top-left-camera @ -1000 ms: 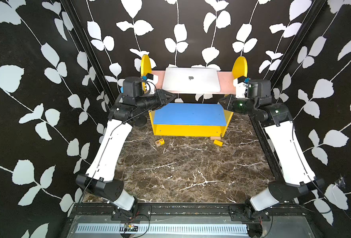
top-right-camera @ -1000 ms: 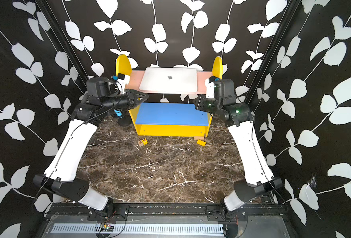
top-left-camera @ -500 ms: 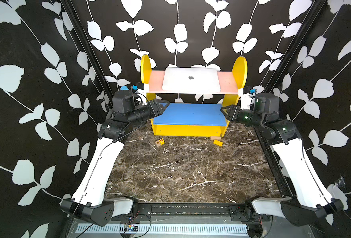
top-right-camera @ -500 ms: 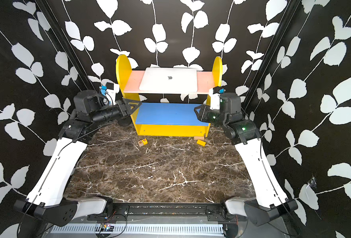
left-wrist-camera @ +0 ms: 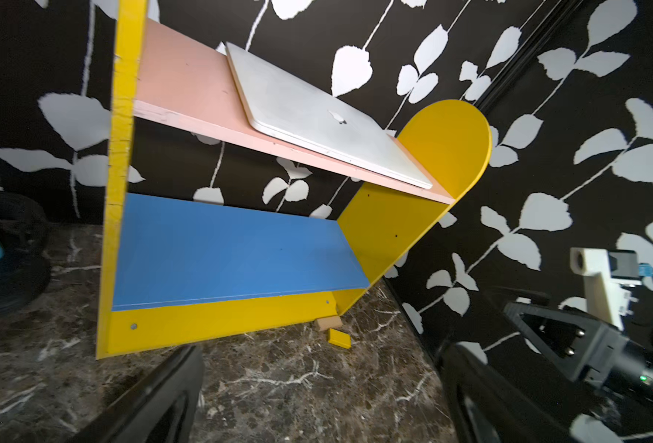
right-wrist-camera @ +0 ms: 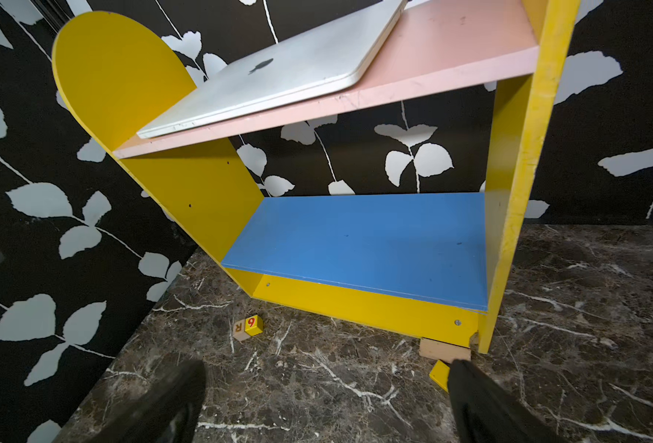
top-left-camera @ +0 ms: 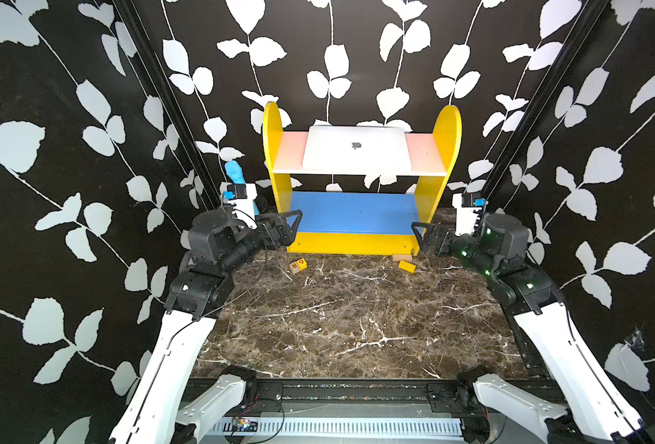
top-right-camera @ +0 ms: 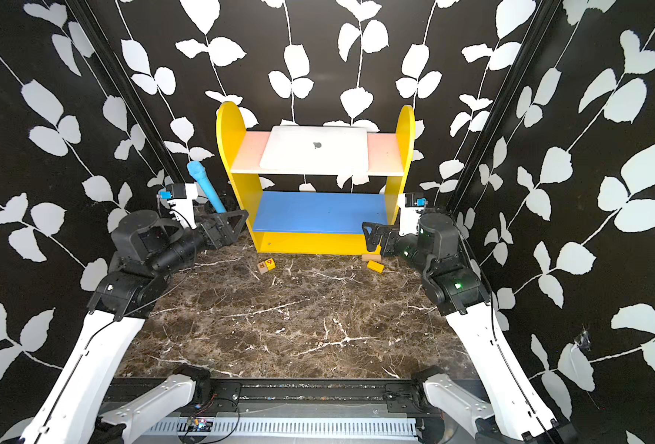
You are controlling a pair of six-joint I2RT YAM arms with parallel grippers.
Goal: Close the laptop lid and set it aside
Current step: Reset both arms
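The silver-white laptop (top-left-camera: 356,153) (top-right-camera: 316,153) lies flat on the pink top shelf (top-left-camera: 289,152), with its lid (left-wrist-camera: 328,119) (right-wrist-camera: 278,73) down and the dark apple logo facing up. My left gripper (top-left-camera: 286,227) (top-right-camera: 236,223) hangs open beside the left side panel, level with the blue lower shelf. My right gripper (top-left-camera: 420,235) (top-right-camera: 370,235) hangs open by the right panel. In both wrist views the gripper (left-wrist-camera: 321,368) (right-wrist-camera: 324,379) holds nothing, and only marble shows between the black fingers. Neither gripper touches the laptop.
The yellow shelf unit (top-left-camera: 447,153) stands at the back of the marble table (top-left-camera: 337,326), with a blue lower shelf (top-left-camera: 352,211). In front of it lie a lettered cube (top-left-camera: 298,265), a yellow block (top-left-camera: 406,266) and a wooden wedge (top-left-camera: 400,256). A blue cylinder (top-right-camera: 206,188) leans at the back left.
Both arms have dropped down and drawn back toward the front, away from the top shelf's ends. Both grippers' jaws have spread wide apart. The laptop has not moved.
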